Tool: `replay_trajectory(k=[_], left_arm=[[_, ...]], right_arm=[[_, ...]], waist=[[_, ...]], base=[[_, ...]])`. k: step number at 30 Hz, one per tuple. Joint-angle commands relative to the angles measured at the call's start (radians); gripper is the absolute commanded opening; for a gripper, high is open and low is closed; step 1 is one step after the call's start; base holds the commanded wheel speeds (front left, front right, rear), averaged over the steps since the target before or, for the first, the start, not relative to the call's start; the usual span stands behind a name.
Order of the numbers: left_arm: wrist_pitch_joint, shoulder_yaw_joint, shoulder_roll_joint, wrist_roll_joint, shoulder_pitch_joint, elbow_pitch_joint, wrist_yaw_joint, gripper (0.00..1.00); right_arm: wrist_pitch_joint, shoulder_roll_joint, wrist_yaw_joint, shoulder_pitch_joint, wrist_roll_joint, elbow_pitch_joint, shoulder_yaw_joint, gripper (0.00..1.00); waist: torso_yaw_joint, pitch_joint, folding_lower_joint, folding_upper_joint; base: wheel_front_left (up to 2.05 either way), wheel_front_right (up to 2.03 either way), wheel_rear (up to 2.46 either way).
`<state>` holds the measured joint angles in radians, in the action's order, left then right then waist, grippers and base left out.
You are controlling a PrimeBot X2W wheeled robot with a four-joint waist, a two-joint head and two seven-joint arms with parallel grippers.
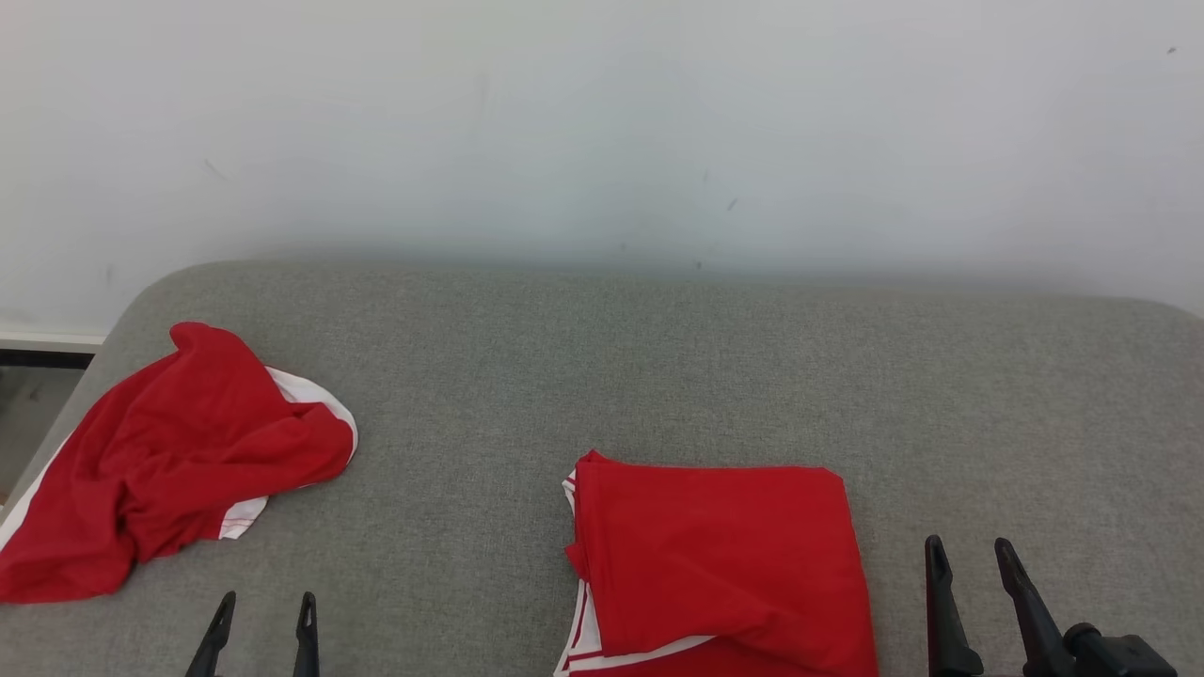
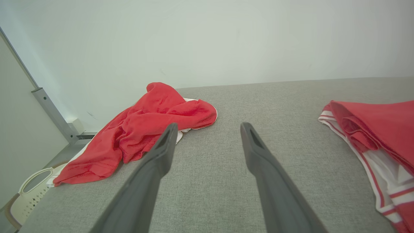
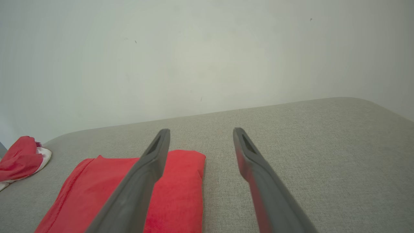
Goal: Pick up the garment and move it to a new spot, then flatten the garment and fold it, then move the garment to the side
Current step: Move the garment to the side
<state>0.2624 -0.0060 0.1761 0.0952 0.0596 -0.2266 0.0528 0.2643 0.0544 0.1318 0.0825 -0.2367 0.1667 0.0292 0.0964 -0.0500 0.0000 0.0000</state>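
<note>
Closest to us, our left gripper (image 1: 268, 604) sits low on the left, with its two fingers spread wide and holding nothing. Our right gripper (image 1: 969, 547) sits low on the right, spread wide too and holding nothing. Between them, at the front of the grey desk (image 1: 988, 395), lies a folded red garment (image 1: 720, 555) with white stripes along its edge. It is near the right gripper but not touching it. Farther back on the left, a crumpled red garment (image 1: 179, 451) lies in a heap at the desk's left edge. Behind it all stands a white wall (image 1: 602, 122).
</note>
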Motion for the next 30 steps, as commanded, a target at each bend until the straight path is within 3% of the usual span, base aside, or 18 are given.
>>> replay_trajectory(k=[1,30], left_arm=[[0.002,-0.005,0.003,-0.009,0.0,-0.003,0.002,1.0],[0.002,-0.026,0.011,0.014,-0.007,-0.009,0.007,1.0]], right_arm=[[0.001,-0.001,-0.002,-0.002,0.004,0.0,-0.001,1.0],[0.001,-0.004,-0.002,0.002,0.012,0.033,-0.009,1.0]], waist=[[0.0,-0.001,0.0,0.0],[-0.008,-0.004,0.0,0.0]], base=[[0.0,0.0,0.0],[0.0,0.0,0.0]])
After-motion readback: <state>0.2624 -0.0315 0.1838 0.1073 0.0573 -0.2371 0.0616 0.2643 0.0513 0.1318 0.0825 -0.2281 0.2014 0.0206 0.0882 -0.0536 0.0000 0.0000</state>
